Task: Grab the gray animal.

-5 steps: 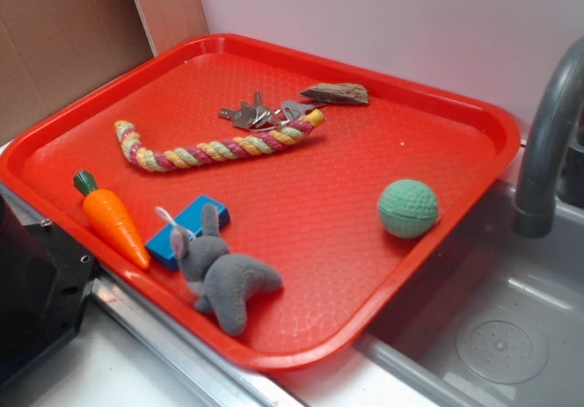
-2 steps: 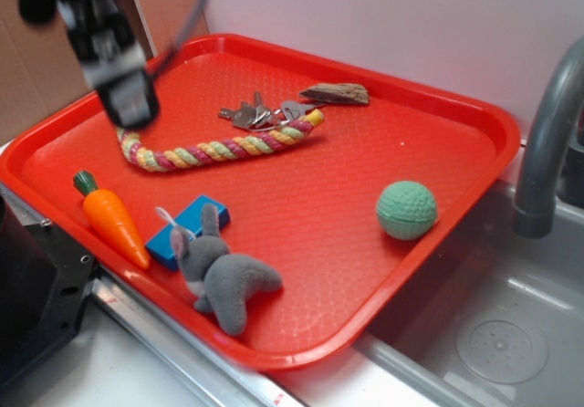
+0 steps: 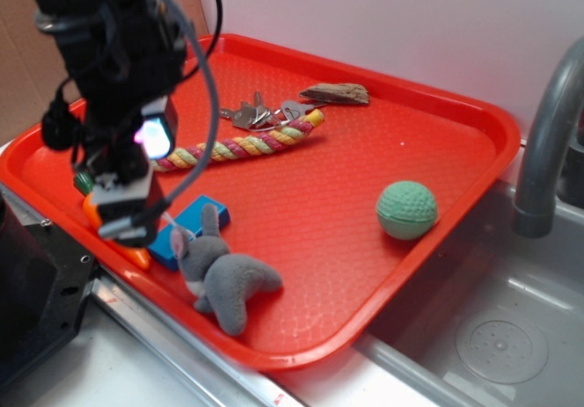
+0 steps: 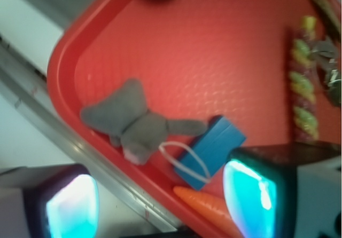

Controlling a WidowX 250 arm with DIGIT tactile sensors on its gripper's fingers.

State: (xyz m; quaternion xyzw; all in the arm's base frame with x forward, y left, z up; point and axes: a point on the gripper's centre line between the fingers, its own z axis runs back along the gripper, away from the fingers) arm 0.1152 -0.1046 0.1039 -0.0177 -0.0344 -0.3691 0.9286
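Observation:
The gray animal (image 3: 224,276) is a small plush lying on its side near the front edge of the red tray (image 3: 474,120). In the wrist view the gray animal (image 4: 128,121) lies ahead of the fingers, ears pointing toward a blue block (image 4: 215,150). My gripper (image 3: 128,227) hangs just left of the plush, over an orange carrot (image 3: 139,256) and the tray's front-left rim. Through the wrist camera the gripper (image 4: 160,200) is open, with the carrot (image 4: 206,208), tray rim and part of the blue block between its fingers (image 4: 250,192). Nothing is held.
A blue block (image 3: 194,222) touches the plush's ears. A striped rope (image 3: 239,147), keys (image 3: 254,113) and a wood piece (image 3: 336,94) lie at the tray's back. A green ball (image 3: 407,209) sits at the right. A gray faucet (image 3: 546,142) and sink are to the right.
The arm came in from the upper left and dropped down over the carrot, beside the plush. The toys have not moved.

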